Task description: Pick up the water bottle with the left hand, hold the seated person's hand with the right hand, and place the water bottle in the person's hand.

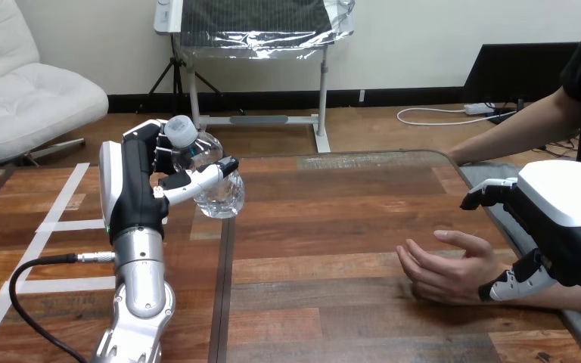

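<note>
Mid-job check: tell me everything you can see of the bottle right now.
The bottle is clear plastic with a pale cap, which is on. It is tilted, cap up toward the view's left and base down toward the right, held over the left part of the table. The left hand grips it, fingers and thumb curled round its middle. I cannot tell whether it holds water. It is well apart from the person's hand.

Clear glossy plastic water bottle (215,178); polished wood table (333,219).
</note>
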Tool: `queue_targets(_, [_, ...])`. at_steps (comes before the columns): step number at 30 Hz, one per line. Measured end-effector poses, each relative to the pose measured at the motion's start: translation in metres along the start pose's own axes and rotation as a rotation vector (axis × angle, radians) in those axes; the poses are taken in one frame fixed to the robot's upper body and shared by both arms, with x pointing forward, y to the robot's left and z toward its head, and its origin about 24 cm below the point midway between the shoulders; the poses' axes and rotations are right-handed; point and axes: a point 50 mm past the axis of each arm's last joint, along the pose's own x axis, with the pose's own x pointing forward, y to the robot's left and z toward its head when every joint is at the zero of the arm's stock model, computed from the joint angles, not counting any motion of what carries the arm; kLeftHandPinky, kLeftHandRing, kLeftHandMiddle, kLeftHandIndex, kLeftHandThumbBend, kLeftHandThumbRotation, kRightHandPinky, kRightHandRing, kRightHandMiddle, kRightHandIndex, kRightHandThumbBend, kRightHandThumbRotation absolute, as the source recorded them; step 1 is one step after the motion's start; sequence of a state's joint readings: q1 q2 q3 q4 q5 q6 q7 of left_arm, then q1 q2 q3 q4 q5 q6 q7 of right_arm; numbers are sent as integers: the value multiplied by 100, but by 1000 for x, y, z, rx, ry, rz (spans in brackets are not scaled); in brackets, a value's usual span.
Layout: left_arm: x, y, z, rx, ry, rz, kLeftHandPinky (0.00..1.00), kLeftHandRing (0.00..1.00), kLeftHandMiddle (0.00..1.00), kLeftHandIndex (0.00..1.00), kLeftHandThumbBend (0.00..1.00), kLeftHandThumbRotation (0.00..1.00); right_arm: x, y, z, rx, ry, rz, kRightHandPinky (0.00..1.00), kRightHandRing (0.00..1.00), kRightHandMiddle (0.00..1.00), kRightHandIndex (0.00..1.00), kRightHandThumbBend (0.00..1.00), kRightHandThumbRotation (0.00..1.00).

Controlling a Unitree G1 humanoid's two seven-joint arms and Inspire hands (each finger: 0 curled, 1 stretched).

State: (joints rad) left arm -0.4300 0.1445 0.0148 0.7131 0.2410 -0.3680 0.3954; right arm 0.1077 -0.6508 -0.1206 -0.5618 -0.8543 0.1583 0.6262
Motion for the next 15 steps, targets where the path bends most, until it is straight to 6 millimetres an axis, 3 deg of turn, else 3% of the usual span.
queue_targets(15, [-3, 1, -1, 0, -4, 2, 45, 46, 47, 47, 76, 0, 2, -2, -2, -41, -2, 42, 68, 77, 80, 77, 80, 0])
